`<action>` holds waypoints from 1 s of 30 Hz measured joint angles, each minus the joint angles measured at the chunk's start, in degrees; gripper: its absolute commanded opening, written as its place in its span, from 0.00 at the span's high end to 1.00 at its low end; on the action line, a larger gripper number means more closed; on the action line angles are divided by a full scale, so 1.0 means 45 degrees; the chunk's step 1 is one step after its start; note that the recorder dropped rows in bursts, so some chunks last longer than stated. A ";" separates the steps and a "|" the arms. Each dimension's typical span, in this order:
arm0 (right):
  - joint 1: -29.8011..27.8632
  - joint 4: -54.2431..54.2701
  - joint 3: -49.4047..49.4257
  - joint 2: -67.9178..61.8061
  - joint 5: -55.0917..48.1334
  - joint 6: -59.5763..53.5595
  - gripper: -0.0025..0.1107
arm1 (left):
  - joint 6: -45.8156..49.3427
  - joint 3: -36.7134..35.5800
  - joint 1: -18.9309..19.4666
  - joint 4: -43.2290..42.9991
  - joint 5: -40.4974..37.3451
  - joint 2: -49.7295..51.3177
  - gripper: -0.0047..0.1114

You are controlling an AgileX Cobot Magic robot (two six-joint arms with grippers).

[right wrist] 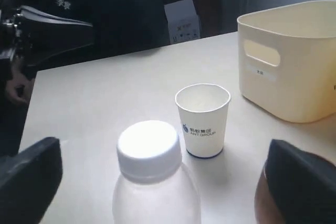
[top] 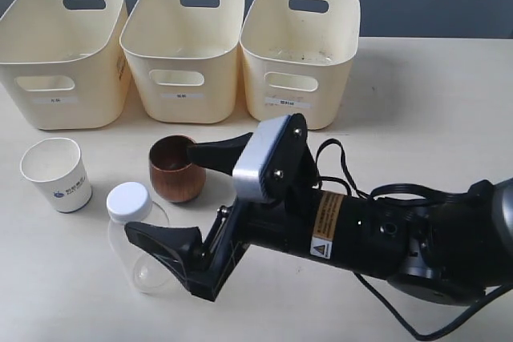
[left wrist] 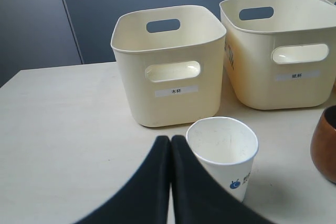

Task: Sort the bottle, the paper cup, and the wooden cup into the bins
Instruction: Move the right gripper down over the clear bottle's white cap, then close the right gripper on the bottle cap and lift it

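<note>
The clear bottle (top: pixel 138 238) with a white cap stands at the front, with the wooden cup (top: pixel 176 170) behind it and the paper cup (top: pixel 56 174) to the left. My right gripper (top: pixel 163 191) is open wide. One finger lies by the bottle's upper part and the other reaches past the wooden cup's rim. In the right wrist view the bottle (right wrist: pixel 155 182) stands between the spread fingers and touches neither. The paper cup (right wrist: pixel 203 119) is beyond it and the wooden cup (right wrist: pixel 261 203) sits by one finger. My left gripper (left wrist: pixel 170 142) is shut and empty, beside the paper cup (left wrist: pixel 223 153).
Three cream bins stand in a row at the back: left (top: pixel 60 54), middle (top: pixel 183 50), right (top: pixel 300 54). The left wrist view shows two of them (left wrist: pixel 168 72) (left wrist: pixel 283 61) and the wooden cup's edge (left wrist: pixel 325 145). My right arm's cables trail on the table's right side.
</note>
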State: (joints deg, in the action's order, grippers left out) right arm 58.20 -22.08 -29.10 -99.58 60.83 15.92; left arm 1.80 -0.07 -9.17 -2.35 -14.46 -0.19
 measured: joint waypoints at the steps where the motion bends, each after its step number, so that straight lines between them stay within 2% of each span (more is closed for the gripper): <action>1: 0.0000 0.0000 -0.0058 0.0000 -0.0241 0.0056 0.06 | 0.0000 0.0000 0.0000 0.0000 0.0000 0.0000 0.96; 7: 0.0000 -0.0205 -0.0540 -0.0357 -0.0993 0.0390 0.06 | 0.0000 0.0000 0.0000 0.0000 0.0000 0.0000 0.96; 26: 0.0408 -0.0653 -0.2959 -0.2847 -0.0686 0.0131 0.06 | 0.0000 0.0000 0.0000 0.0000 0.0000 0.0000 0.96; 28: 0.0408 -0.0653 -0.3157 -0.3038 -0.0677 0.0107 0.13 | 0.0000 0.0000 0.0000 0.0000 0.0000 0.0000 0.96; 29: 0.0408 -0.0653 -0.3191 -0.3105 -0.0643 0.0107 0.19 | 0.0000 0.0000 0.0000 0.0000 0.0000 0.0000 0.96; 30: 0.0408 -0.0653 -0.3200 -0.3168 -0.0622 0.0107 0.32 | 0.0000 0.0000 0.0000 0.0000 0.0000 0.0000 0.96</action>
State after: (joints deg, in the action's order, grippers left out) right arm 60.03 -25.02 -43.50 -113.83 58.04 16.40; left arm 1.80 -0.07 -9.17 -2.35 -14.46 -0.19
